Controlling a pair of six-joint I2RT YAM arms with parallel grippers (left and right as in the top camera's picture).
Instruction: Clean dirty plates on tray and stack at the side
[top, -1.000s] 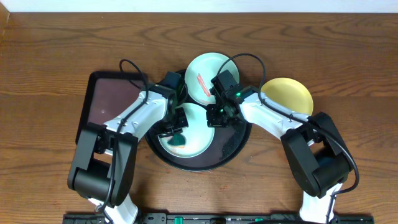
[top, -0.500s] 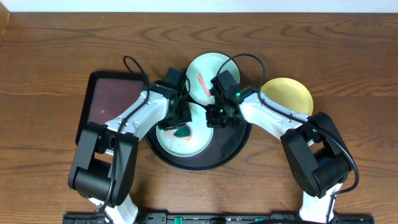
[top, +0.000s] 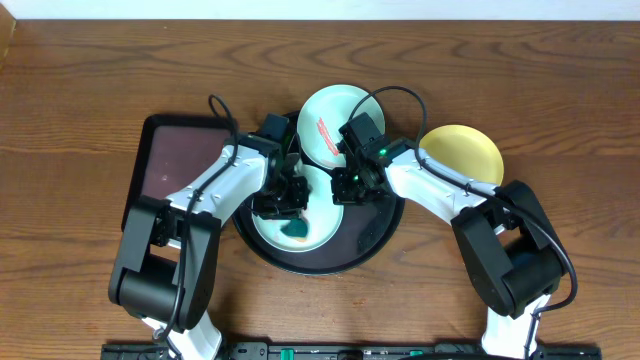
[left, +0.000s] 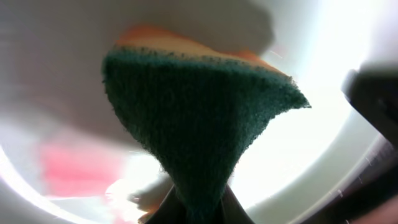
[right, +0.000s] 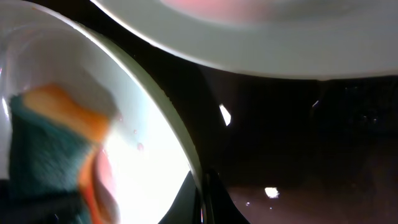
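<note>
Sponge (left: 199, 124) green-orange; tray (top: 370, 235) black; plates (top: 340, 110) mint, red-smeared; one yellow.

I count one yellow plate (top: 462, 150), two mint plates (top: 335, 125). One round black tray (top: 372, 235), one brown rectangular tray (top: 170, 165) at nine o'clock, one sponge (top: 293, 230).

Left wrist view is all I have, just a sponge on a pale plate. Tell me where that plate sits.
Observer: The near mint plate under the sponge lies inside the black tray, toward its front left.
Operator: Report what the other arm is doing.
Observer: The right gripper is shut on that plate's rim, on the right arm's side.
Operator: Name what else needs cleaning.
Observer: The far mint plate, with a red smear in the middle, overlaps the tray's back rim.
</note>
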